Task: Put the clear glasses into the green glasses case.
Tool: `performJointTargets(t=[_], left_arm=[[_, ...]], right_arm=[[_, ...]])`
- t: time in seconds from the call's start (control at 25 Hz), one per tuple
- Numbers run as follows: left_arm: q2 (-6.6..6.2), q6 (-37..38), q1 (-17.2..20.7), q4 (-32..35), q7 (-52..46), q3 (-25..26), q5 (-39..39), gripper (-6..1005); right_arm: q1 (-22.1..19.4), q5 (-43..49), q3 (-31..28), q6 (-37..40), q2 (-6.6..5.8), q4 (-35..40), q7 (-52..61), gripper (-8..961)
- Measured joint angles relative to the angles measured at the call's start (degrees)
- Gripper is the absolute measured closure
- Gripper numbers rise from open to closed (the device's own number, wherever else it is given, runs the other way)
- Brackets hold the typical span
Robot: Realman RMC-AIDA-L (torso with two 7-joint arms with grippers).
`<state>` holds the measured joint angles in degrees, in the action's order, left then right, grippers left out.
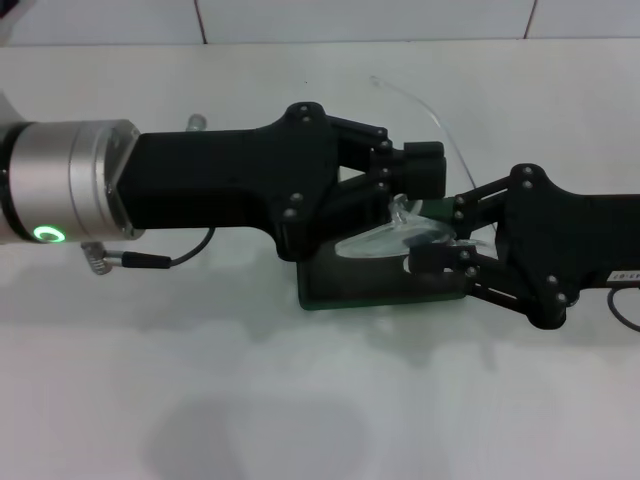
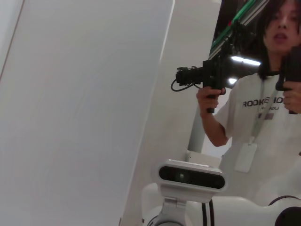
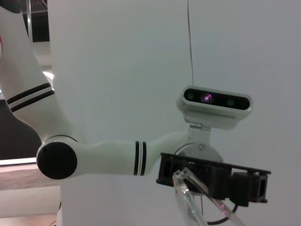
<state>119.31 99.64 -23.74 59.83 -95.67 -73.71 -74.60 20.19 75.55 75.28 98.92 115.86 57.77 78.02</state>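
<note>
Case mostly under both grippers

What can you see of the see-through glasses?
The clear glasses are transparent plastic with a curved lens and thin clear arms; one arm arcs away across the table. They sit above the green glasses case, between the left gripper and the right gripper. Exact contact is unclear.
</note>
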Motion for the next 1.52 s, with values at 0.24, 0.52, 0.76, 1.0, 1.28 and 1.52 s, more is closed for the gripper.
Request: performJointTargets(t=[0.24,0.52,0.76,1.0,1.28,1.52], left_arm=[[0.12,0.88,-1.64,-3.03,0.49,-0.16,-0.01,877],[0.21,1.12,-2.41,-4.34,0.8,-0.28,0.04,878],[0.21,1.17,-2.45,-4.44,0.82,-0.36,-0.01,879],[0.17,1.17,-2.44,-4.63,1.26,-0.28,-0.08,880],[0.2,1.0,-2.53,-7.86,3.8,2.13,0.32,881],[0.22,1.06,-2.39,-8.26,4.68,2.55,1.24,882]], right_arm=[[0.74,-0.05,-0.04,0.09,0.09,-1.61,-0.63,837],[0.72,-0.59,0.07,0.19,0.06,-2.23,-1.27,837],[0.72,-0.64,0.13,0.21,0.06,-2.37,-1.38,837],[0.72,-0.67,0.24,0.24,0.06,-2.42,-1.49,838],[0.72,-0.95,0.38,0.64,0.07,-2.89,-1.83,838],[0.72,-0.98,0.38,1.0,0.07,-2.98,-1.88,838]])
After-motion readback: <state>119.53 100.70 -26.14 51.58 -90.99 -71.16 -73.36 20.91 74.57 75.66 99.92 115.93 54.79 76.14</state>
